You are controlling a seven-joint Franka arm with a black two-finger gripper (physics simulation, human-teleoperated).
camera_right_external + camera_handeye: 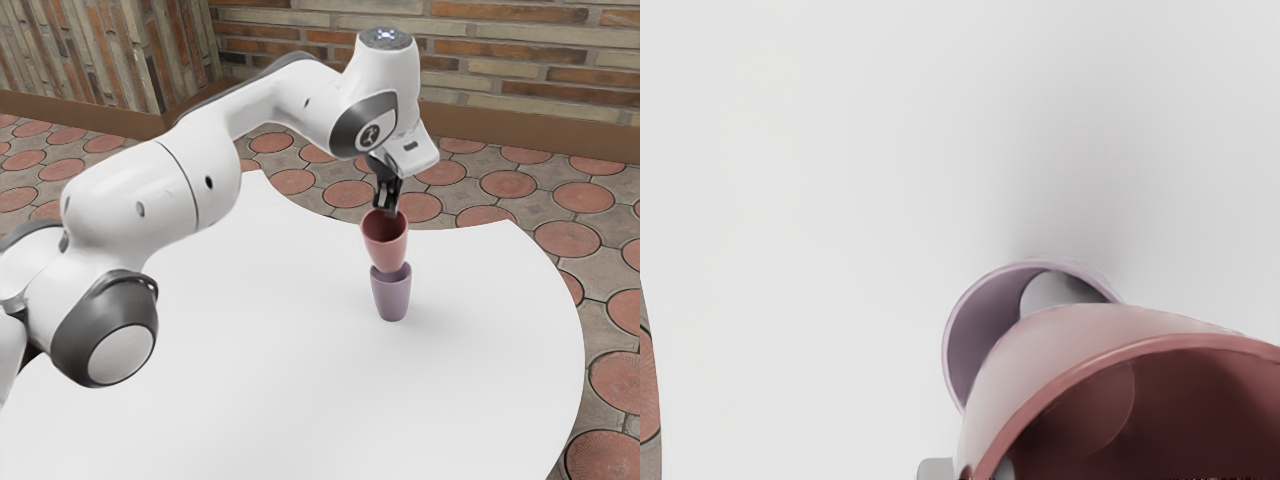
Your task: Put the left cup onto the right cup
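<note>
Arm [230,150] came in from the exterior view's left and reached over the white table [300,400]. The gripper [387,208] pointed straight down over the two cups. Jaws were nearly closed, with just a narrow gap, pinching the red cup [385,243] by its rim wall on the side away from the exterior camera, one finger inside and one outside. Red cup was upright, mouth up, directly over the purple cup [392,295]. Its base was at the purple cup's rim and looked slightly sunk into the opening. Couldn't tell from the exterior view whether it was fully seated or only touching the lip. Purple cup stood upright on the table, near the middle of the far half and well in from the curved edge. In the wrist view the red cup [1120,400] sat close under the hand with its open interior showing. It covered most of the purple cup [975,340], so only a crescent of purple rim and inner wall showed past one side. The two weren't quite concentric from that angle. Bare table [840,150] lay all around them. Round red floor tiles [510,185] and a brick wall [500,50] lay beyond the table.
</note>
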